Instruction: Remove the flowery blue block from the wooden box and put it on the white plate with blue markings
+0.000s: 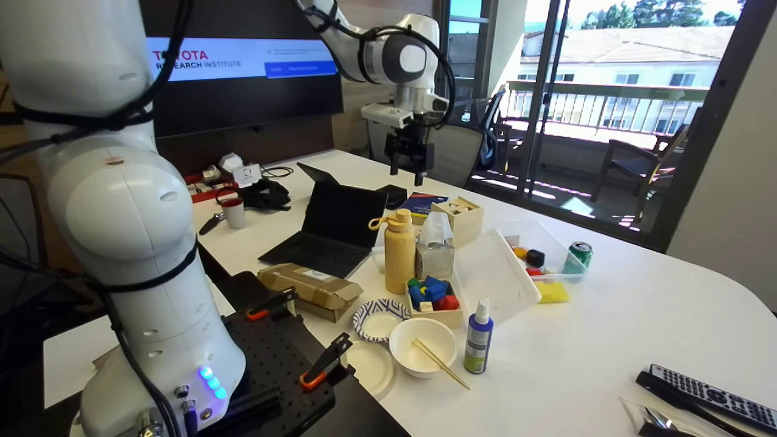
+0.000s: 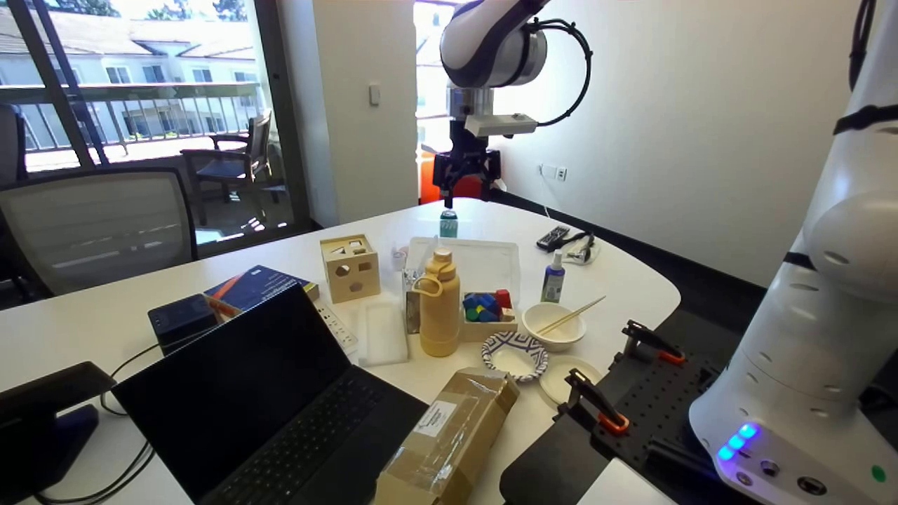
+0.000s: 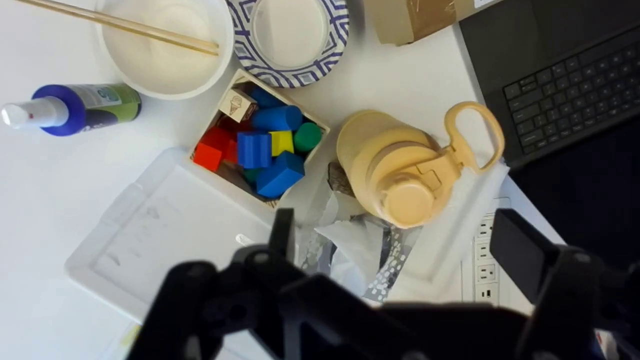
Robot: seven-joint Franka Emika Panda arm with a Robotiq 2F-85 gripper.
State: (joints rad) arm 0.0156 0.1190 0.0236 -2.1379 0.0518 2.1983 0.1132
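Observation:
The wooden box (image 1: 446, 319) stands on the table and holds several coloured blocks; it shows in all views. In the wrist view, a ridged bright-blue block (image 3: 254, 150) with paler bands, which looks like the flowery one, lies on top near the middle of the box. Other blue blocks lie around it. The white plate with blue markings (image 3: 338, 35) lies beside the box, bare; it also shows in an exterior view (image 2: 496, 346). My gripper (image 1: 407, 172) is open and empty, high above the table. In the wrist view, the box is ahead and left of the fingers (image 3: 395, 220).
A tall yellow bottle (image 3: 407, 200) and a tissue box (image 1: 435, 261) stand close to the wooden box. A white bowl (image 1: 397, 355) with chopsticks, a spray bottle (image 1: 479, 340), a plastic lid (image 3: 185, 215), a cardboard package (image 2: 449, 435) and a laptop (image 1: 346, 212) lie around.

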